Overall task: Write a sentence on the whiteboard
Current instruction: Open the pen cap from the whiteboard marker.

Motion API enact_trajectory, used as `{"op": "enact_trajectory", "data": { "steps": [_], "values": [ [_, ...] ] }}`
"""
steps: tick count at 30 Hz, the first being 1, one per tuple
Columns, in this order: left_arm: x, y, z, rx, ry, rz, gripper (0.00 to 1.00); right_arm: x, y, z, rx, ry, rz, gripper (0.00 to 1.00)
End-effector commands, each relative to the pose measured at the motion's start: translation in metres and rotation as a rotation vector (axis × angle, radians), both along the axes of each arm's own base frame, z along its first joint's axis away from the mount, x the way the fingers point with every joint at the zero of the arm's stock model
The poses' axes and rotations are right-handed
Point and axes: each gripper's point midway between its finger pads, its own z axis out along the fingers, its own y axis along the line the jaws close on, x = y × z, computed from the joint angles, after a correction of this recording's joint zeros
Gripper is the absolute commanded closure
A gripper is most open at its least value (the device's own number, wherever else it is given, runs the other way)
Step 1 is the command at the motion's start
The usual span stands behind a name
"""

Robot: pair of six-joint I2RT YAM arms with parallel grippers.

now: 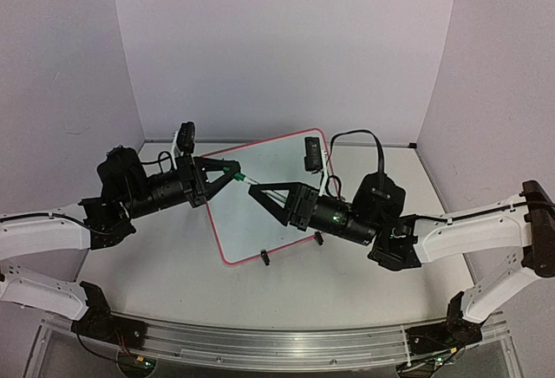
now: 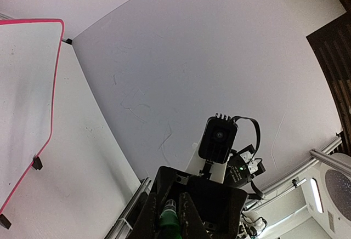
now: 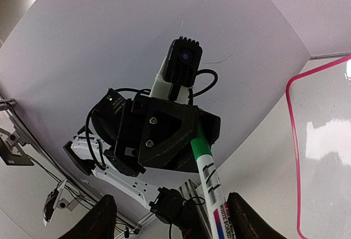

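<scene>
The whiteboard with its pink-red rim lies tilted at mid-table, and no writing shows on it. It also shows in the left wrist view and the right wrist view. A white marker with a green cap hangs above the board's far-left part. My left gripper is shut on the green cap. My right gripper faces it. Its fingers stand wide apart, with the marker body between them touching neither.
Two black clip feet sit on the board's near edge. White walls close in the back and both sides. An aluminium rail runs along the near edge by the arm bases.
</scene>
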Motion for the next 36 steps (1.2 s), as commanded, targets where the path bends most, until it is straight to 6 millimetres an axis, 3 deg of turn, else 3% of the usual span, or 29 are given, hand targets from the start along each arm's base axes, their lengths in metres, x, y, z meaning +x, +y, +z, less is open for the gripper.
{"op": "enact_trajectory", "data": {
  "steps": [1, 18, 32, 36],
  "values": [
    [0.0044, -0.0031, 0.0092, 0.008, -0.032, 0.007, 1.00, -0.0033, 0.0034, 0.0210, 0.060, -0.033, 0.025, 0.40],
    [0.0046, -0.0110, 0.0038, 0.025, -0.015, -0.025, 1.00, -0.0005, 0.0017, 0.0223, 0.063, -0.035, 0.005, 0.65],
    [0.0034, -0.0086, 0.0016, 0.028, -0.003, -0.022, 1.00, -0.0003, -0.0042, 0.0242, 0.068, -0.049, -0.015, 1.00],
    [0.0043, -0.0063, -0.0005, 0.032, 0.005, -0.012, 1.00, -0.0007, -0.0059, 0.0250, 0.072, -0.051, -0.016, 1.00]
  ]
}}
